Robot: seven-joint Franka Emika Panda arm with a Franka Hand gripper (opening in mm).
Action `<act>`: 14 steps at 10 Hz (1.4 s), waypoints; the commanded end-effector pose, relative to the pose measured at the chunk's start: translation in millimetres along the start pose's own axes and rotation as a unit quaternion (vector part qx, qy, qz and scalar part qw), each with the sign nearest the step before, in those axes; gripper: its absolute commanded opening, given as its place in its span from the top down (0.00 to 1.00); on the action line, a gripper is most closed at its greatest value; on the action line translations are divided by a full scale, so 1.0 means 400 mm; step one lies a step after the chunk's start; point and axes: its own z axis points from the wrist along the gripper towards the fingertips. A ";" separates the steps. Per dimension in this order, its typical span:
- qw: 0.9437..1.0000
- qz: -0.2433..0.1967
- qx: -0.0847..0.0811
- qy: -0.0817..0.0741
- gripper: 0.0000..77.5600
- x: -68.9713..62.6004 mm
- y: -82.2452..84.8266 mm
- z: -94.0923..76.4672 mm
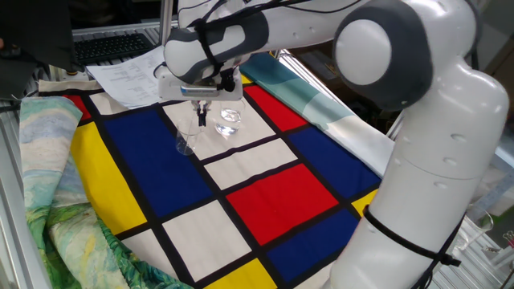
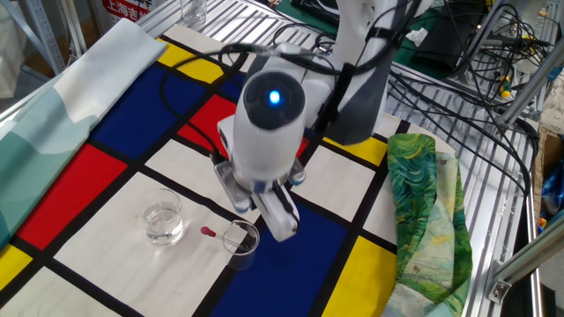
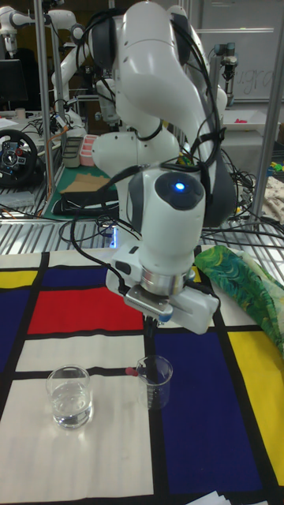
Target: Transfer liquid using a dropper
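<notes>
Dropper (image 2: 210, 232) — a slender clear tube with a small red bulb, leaning in the emptier glass (image 2: 240, 239), bulb end showing just outside the rim on the side toward the second glass; the tube itself is hard to make out. Liquid (image 3: 69, 409) — clear and colourless, filling about half of the second glass (image 3: 69, 396), which stands upright on a white panel of the cloth, near the dropper's glass but apart from it. Dropper's glass — upright, at the black line between a white panel and a blue one; whether it holds any liquid cannot be told. Claw (image 3: 148, 331) — dark fingers pointing straight down above the dropper's glass, tips a little above the rim; they look close together, but whether they grip anything cannot be told. Arm (image 3: 166, 229) — white, with a blue light on the wrist. Cloth (image 1: 273, 193) — red, blue, yellow and white blocks with black lines, covering the surface. Green patterned fabric (image 2: 423, 202) — bunched at one edge of the surface. Printed papers (image 1: 136, 72) — at a far corner.
</notes>
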 end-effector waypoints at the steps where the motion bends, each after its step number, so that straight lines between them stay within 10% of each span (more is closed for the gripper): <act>1: 1.000 -0.009 0.010 0.007 1.00 -0.010 0.024 0.000; 7: 0.999 -0.020 -0.019 0.021 1.00 -0.016 -0.011 -0.094; 9: 0.999 -0.028 -0.021 0.023 1.00 -0.060 -0.041 -0.165; 14: 0.996 -0.088 -0.018 0.004 1.00 -0.184 -0.111 -0.156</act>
